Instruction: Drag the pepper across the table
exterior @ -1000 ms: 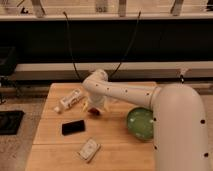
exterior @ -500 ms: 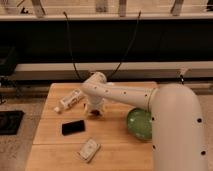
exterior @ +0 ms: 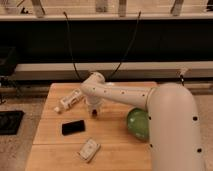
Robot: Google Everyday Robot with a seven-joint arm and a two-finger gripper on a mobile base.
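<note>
On the table, the gripper points down between white tube, phone and green bowl.

table: light tan wood, faint plank seams
arm: white, small dark dots
gripper: dark, frame centre, beneath the white wrist, at the tabletop
phone: black, left of centre
tube: white, reddish print
bowl: green, right of centre
packet: white and grey, lower centre
cables: black, against dark background

Bulky white rounded arm shell, small dark screw dots, pincer low over the table
</note>
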